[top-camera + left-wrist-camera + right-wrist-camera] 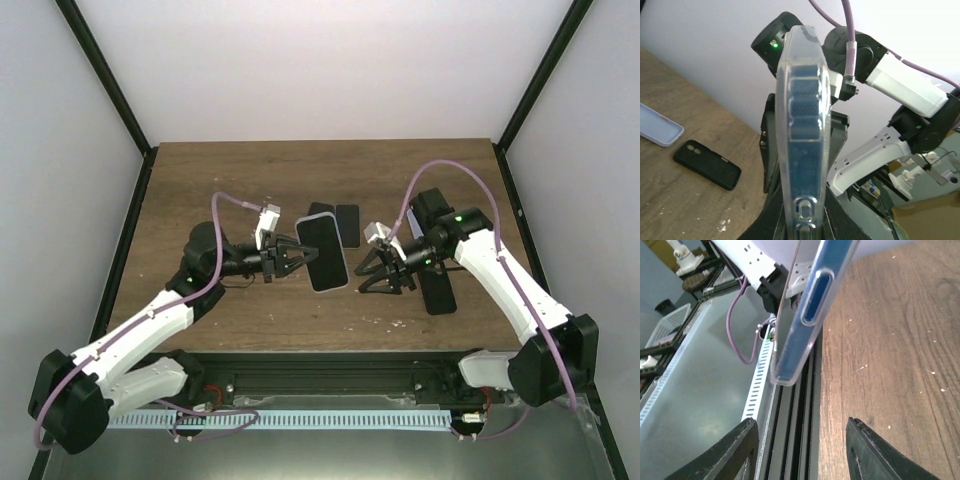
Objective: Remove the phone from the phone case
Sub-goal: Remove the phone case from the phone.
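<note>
Robotics lab: white-walled booth around wooden table.

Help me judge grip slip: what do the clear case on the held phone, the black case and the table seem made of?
Clear case: looks like translucent plastic, glossy; dark blue shows through it.
Black case: matte, probably rubbery plastic; no glare.
Table: brown wood grain, possibly laminate.

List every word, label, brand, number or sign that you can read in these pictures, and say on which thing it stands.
None: no word, brand, number or sign can be read in any view.
The clear phone case, held by the left gripper, shows no print.
The black case and the pale case on the table show no logo.
</note>
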Controlling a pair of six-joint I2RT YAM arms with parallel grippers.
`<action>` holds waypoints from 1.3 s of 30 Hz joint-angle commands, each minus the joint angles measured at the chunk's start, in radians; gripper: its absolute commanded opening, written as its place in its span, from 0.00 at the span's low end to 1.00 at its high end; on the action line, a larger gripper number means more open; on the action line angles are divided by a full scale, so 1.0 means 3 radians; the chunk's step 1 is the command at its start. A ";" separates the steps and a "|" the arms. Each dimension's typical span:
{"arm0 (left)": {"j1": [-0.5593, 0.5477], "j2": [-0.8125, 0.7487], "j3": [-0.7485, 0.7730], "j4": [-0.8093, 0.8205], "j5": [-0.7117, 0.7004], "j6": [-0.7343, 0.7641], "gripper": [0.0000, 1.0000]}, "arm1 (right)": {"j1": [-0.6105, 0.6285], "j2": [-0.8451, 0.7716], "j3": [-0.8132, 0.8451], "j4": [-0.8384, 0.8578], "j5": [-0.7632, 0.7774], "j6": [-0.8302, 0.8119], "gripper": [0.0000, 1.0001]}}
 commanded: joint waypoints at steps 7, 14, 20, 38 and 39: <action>0.0007 -0.0217 0.0145 0.0053 0.0384 -0.0082 0.00 | 0.0457 -0.0203 0.0417 -0.0199 0.0384 -0.0215 0.49; 0.0006 -0.0164 0.0107 0.0204 0.0435 -0.0153 0.00 | 0.0520 -0.0158 0.0481 -0.0175 0.0366 -0.0034 0.47; 0.0004 -0.0101 0.0065 0.0406 0.0451 -0.0273 0.00 | 0.0549 -0.0111 0.0479 -0.0113 0.0404 0.0061 0.47; 0.0006 0.0017 -0.0002 0.0581 0.0404 -0.0329 0.00 | 0.0657 0.0088 0.0477 -0.0123 0.0275 0.0293 0.38; 0.0008 0.0017 -0.0002 0.0581 0.0406 -0.0333 0.00 | 0.0656 0.0095 0.0475 -0.0113 0.0270 0.0284 0.36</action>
